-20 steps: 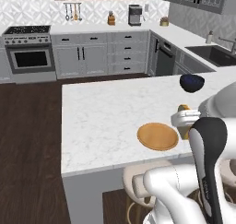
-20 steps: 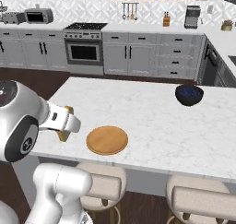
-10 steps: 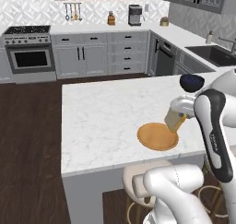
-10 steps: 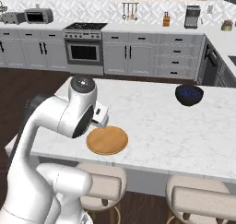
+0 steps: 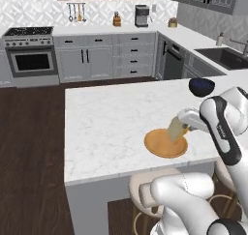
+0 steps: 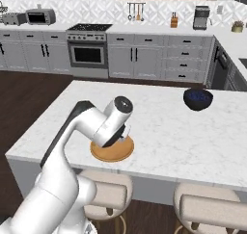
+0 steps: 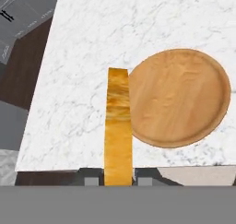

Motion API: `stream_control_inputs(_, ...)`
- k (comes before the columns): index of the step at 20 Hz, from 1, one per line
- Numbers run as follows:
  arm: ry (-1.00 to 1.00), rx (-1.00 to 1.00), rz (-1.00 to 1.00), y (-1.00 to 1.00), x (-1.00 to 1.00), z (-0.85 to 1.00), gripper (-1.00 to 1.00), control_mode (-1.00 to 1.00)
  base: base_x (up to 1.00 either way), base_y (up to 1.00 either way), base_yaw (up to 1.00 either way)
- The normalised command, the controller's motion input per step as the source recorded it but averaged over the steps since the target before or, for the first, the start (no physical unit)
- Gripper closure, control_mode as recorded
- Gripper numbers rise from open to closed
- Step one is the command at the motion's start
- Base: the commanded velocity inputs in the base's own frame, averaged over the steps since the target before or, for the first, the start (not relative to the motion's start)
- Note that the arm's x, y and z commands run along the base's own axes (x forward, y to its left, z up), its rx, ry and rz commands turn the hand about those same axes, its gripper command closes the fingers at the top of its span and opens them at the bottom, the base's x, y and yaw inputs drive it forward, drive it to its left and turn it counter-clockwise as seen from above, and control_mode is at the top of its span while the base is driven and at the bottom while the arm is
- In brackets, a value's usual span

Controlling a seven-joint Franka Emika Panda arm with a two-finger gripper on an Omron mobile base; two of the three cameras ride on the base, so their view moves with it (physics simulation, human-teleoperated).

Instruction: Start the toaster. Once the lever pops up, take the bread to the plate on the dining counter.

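right, the pincer (image 7: 118, 180) is clenched on the bread (image 7: 118, 126), the orange-yellow slice standing edge-on between the two dark finger tips in the hand view. from that camera the slice runs along the left rim of the plate (image 7: 182, 96), its top end just clear of the plate's edge, with white veined marble of the dining worktop (image 7: 92, 43) behind it.

over in the left base view the bread (image 5: 177, 129) looks pale and tilted, held above the plate (image 5: 162, 147), which lies near the front edge of the dining worktop (image 5: 111, 118). whether the slice touches the plate i cannot tell. the white arm bends in from the right, its hand low over the disc.

from the right base view the arm's wrist covers much of the plate (image 6: 116, 152), and the bread is hidden behind it. a dark blue bowl (image 6: 198, 98) sits well apart, toward the far right of the slab. two stools (image 6: 108, 192) stand under the near edge. a grey toaster (image 6: 13, 19) sits beside the microwave (image 6: 40, 17) on the back worktop, far left.
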Motion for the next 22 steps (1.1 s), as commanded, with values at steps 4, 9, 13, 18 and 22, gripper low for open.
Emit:
stream_control_inputs(4,0.00,0.04,0.02,0.00,0.74,-0.63,1.00,-1.00,0.00,0.00,0.00)
stream_control_inputs(9,0.00,0.01,0.01,0.00,0.58,-0.56,1.00,-1.00,0.00,0.00,0.00)
stream_control_inputs(13,0.00,0.02,0.00,0.00,0.53,-0.39,1.00,-1.00,0.00,0.00,0.00)
stream_control_inputs(18,0.00,0.02,0.00,0.00,0.27,-0.23,1.00,-1.00,0.00,0.00,0.00)
stream_control_inputs(22,0.00,0.00,0.00,0.00,0.09,-0.37,1.00,-1.00,0.00,0.00,0.00)
